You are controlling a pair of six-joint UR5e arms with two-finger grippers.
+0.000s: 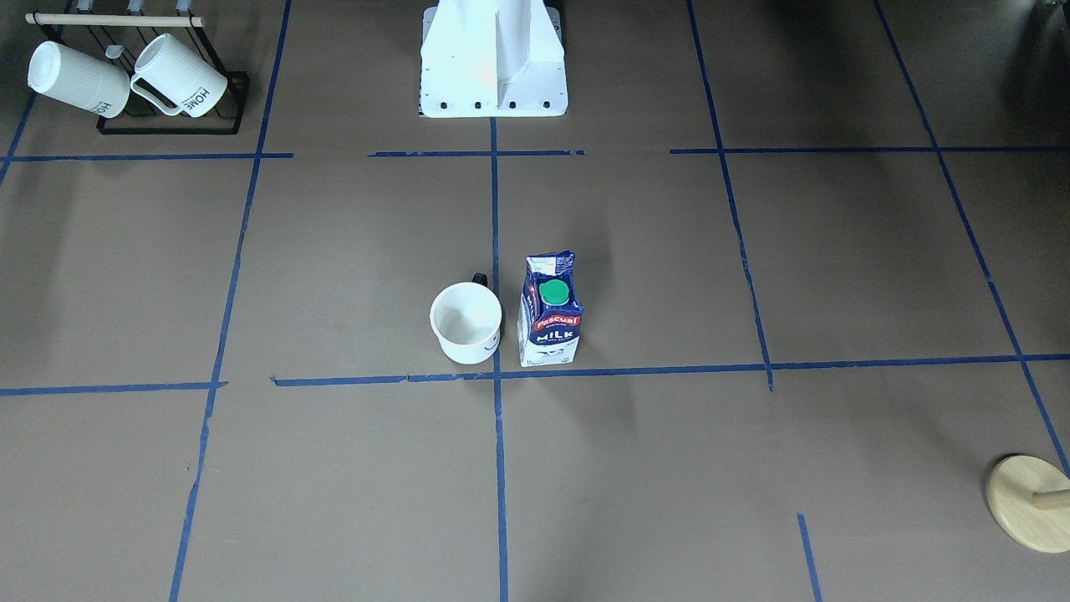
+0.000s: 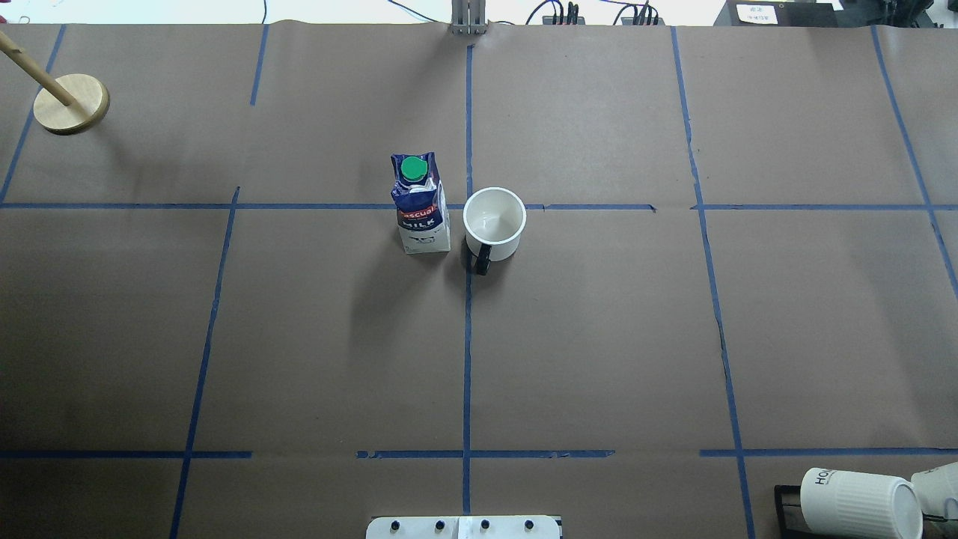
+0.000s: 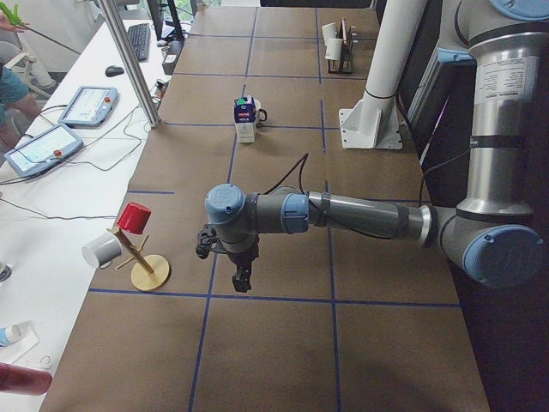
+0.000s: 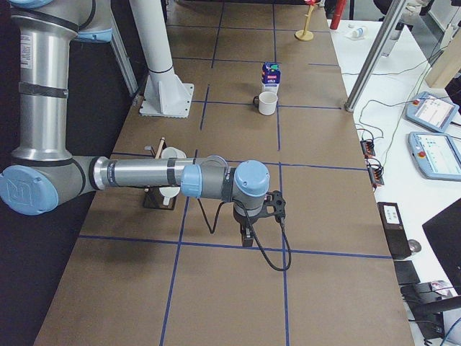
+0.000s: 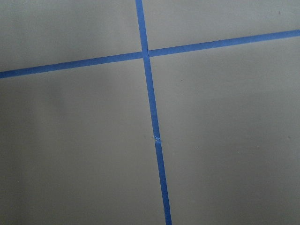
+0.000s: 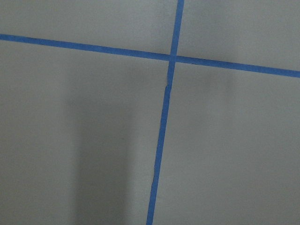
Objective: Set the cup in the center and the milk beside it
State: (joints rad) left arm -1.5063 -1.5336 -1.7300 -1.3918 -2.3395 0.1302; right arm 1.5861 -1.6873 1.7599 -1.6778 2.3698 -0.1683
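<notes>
The white cup (image 1: 466,322) stands upright just beside the center tape crossing (image 1: 497,375), its black handle toward the robot; it also shows in the overhead view (image 2: 494,222). The dark blue milk carton (image 1: 550,311) stands upright right next to it on the other side of the line (image 2: 420,206). Neither is held. My left gripper (image 3: 243,279) and right gripper (image 4: 247,236) hang over bare paper far from both, seen only in the side views, so I cannot tell whether they are open or shut. The wrist views show only tape lines.
A black rack with ribbed "HOME" mugs (image 1: 134,79) stands in a corner near the robot's right. A wooden peg stand (image 2: 71,103) sits at the far left corner. The white robot pedestal (image 1: 493,67) is at the table's near edge.
</notes>
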